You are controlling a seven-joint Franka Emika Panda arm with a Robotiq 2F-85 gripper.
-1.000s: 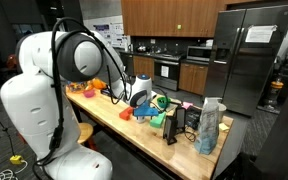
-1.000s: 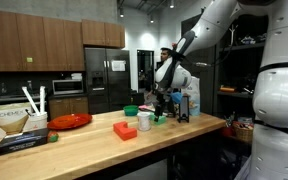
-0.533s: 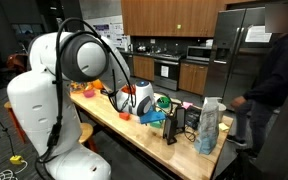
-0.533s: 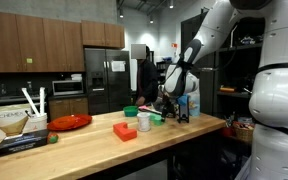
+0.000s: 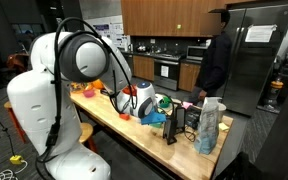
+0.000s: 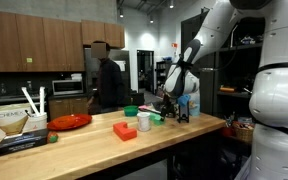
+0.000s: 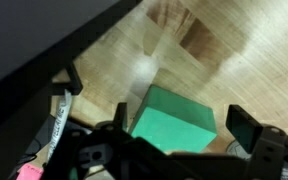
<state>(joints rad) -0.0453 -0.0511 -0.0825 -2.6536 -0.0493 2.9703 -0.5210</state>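
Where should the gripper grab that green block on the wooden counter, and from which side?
Pinch the green block across two opposite flat side faces, coming straight down from above. It lies flat on the wooden counter, and the wrist view shows it between the open jaws of the gripper, so a top-down pinch looks simplest.

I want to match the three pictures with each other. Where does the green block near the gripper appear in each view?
In an exterior view: the green block lies near the centre, just under the gripper.
In an exterior view: a small green spot right of centre, beside a white cup.
Wrist view: bottom centre, between the fingers.
Shared landmark: the wooden table.
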